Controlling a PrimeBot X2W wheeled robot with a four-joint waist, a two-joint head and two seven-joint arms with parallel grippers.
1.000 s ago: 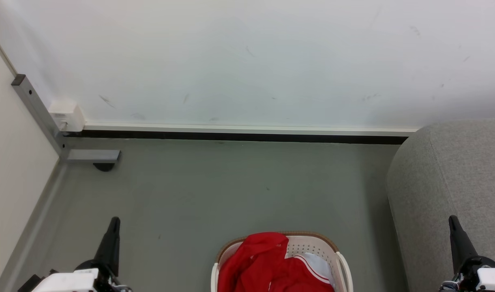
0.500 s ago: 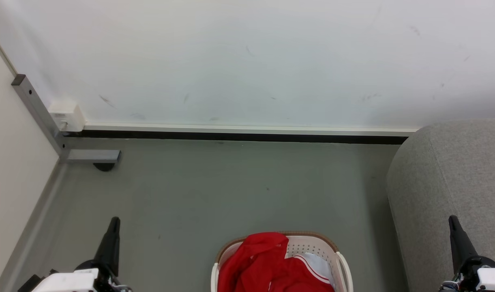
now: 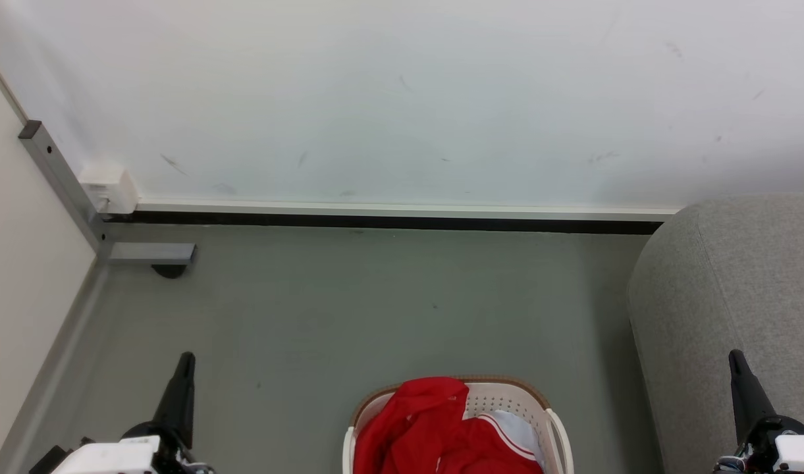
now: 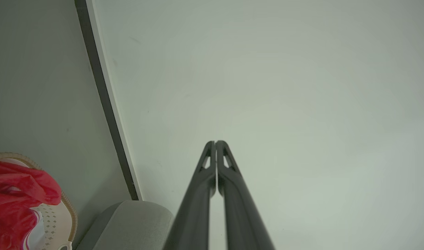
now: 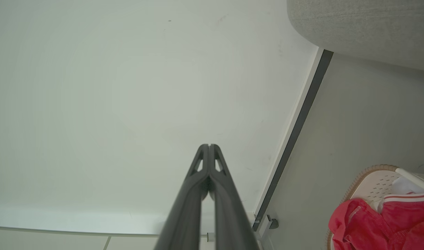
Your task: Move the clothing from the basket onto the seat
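One basket [image 3: 562, 431] on the floor [image 3: 375, 296], between my two hands. One red clothing [image 3: 434, 428] heaped inside it, beside one white cloth [image 3: 517, 424]. One grey seat [image 3: 737, 276] near the basket, on my right. Left hand [image 3: 187, 357] and right hand [image 3: 735, 355] both pressed together, holding nothing.

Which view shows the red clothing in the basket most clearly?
The head view: the clothing lies heaped in the basket, seen from above, though the bottom edge cuts it off. The right wrist view shows part of it in its lower right corner; the left wrist view, a fold at its left edge.
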